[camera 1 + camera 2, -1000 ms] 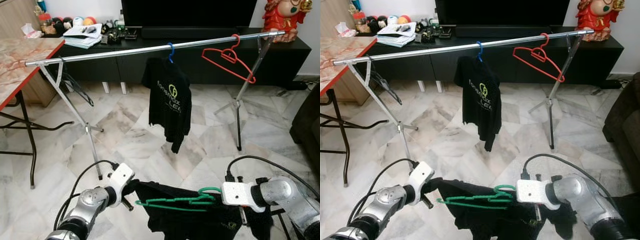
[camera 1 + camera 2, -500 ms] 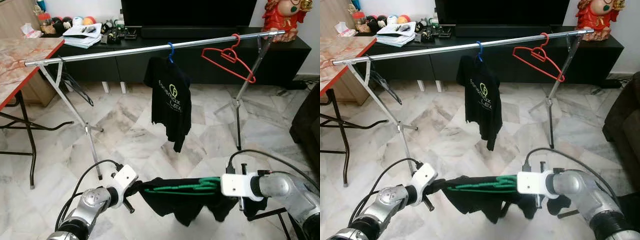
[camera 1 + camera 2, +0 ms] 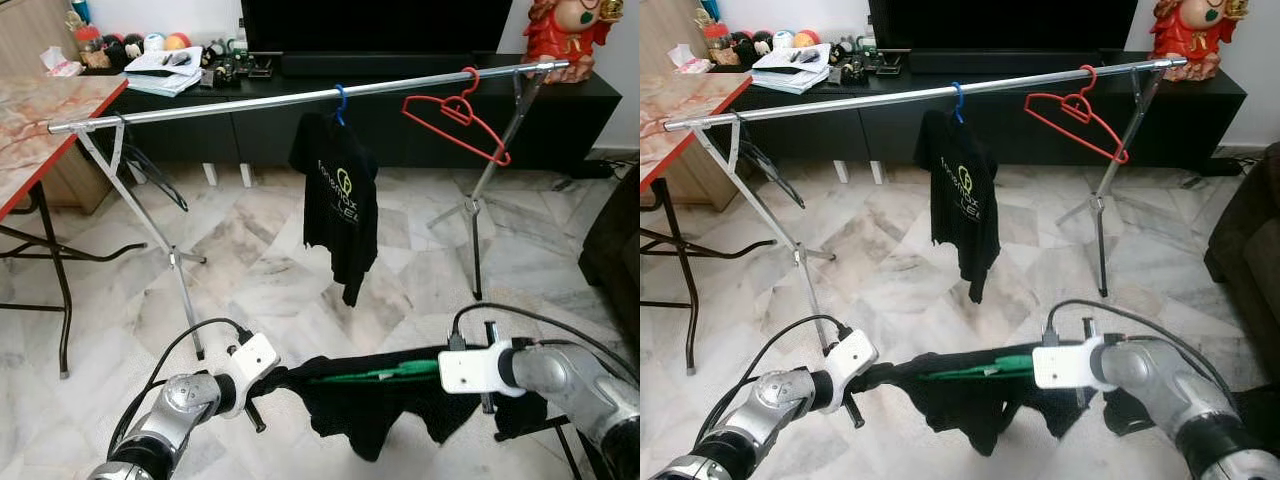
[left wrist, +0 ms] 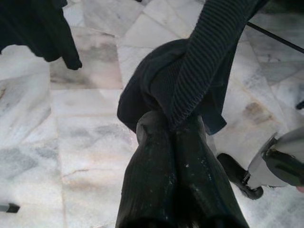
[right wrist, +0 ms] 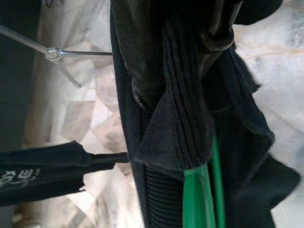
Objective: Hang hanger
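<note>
Fingers [image 4: 175,156] of the left gripper [image 3: 268,381] were pressed together on a ribbed edge of the black shirt [image 3: 375,400], low left of centre in the head views. Right gripper [image 5: 175,71] pinched the shirt's other ribbed edge just beside the green hanger [image 3: 385,373], low right of centre. Shirt was stretched level between the two, hanger lying flat inside it, well below the rail [image 3: 300,97] that crossed the upper frame.

Rail already carried a hung shirt [image 3: 340,210] on a blue hook at centre and a tilted red hanger [image 3: 460,120] toward the upper right.

Risks, as judged: both grips looked to be on cloth, so the hanger could slide out during the lift. Hook orientation could not be made out; it might miss the rail. Swinging upward could knock either neighbour loose.
</note>
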